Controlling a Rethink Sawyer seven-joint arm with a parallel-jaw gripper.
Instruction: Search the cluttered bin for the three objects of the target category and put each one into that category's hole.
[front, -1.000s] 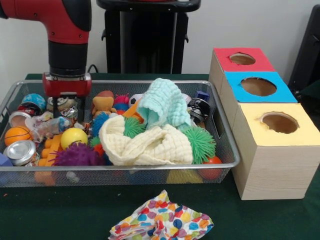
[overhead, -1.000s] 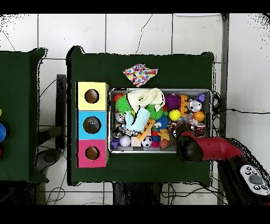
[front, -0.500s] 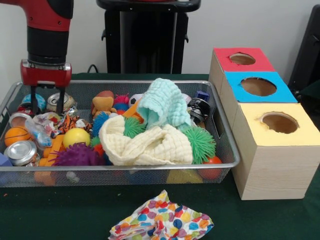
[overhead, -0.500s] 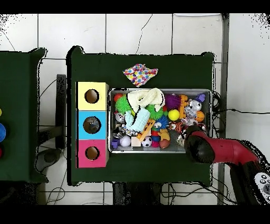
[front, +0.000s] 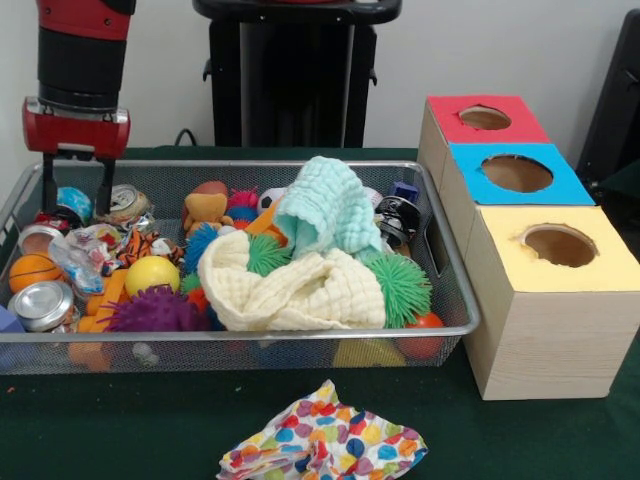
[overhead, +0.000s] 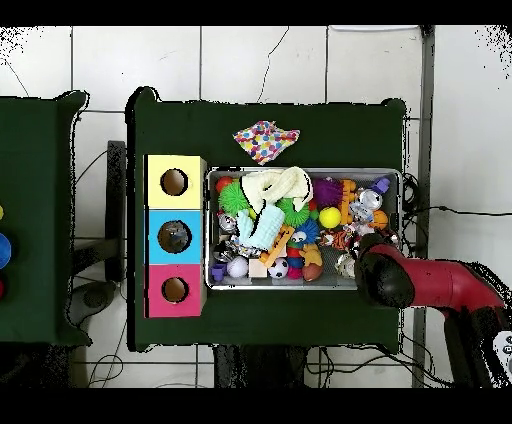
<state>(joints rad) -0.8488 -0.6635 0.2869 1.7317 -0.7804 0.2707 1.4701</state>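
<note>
Front view – arm: you see the red and black arm (front: 80, 50) coming straight down at the top left, wrist vertical, over the far-left corner of the wire bin (front: 440, 300).
Front view – gripper: your gripper (front: 76, 205) points straight down, its two thin fingers (front: 48, 185) parted and nothing between them; the tips hang at the bin's rim, just above a blue ball (front: 72, 200) and beside a dented can (front: 125, 203).
Front view – bin contents: a mint cloth (front: 325, 205) lies on a cream cloth (front: 300, 285) in the middle; round them sit green spiky balls (front: 400, 285), a purple spiky ball (front: 155, 310), a yellow ball (front: 148, 272), a small basketball (front: 32, 270) and a silver can (front: 40, 303).
Front view – holes: red (front: 485, 118), blue (front: 517, 173) and yellow (front: 560, 245) boxes stand in a row just right of the bin, each with a round hole on top.
Front view – outside the bin: a dotted cloth (front: 325, 443) lies on the green table (front: 120, 420).
Overhead view – arm: it reaches in from the lower right – its end covers the bin's lower-right corner, and the fingers are hidden.
Overhead view – target objects: you cannot tell which category is meant; all the clutter but the dotted cloth sits inside the bin.
</note>
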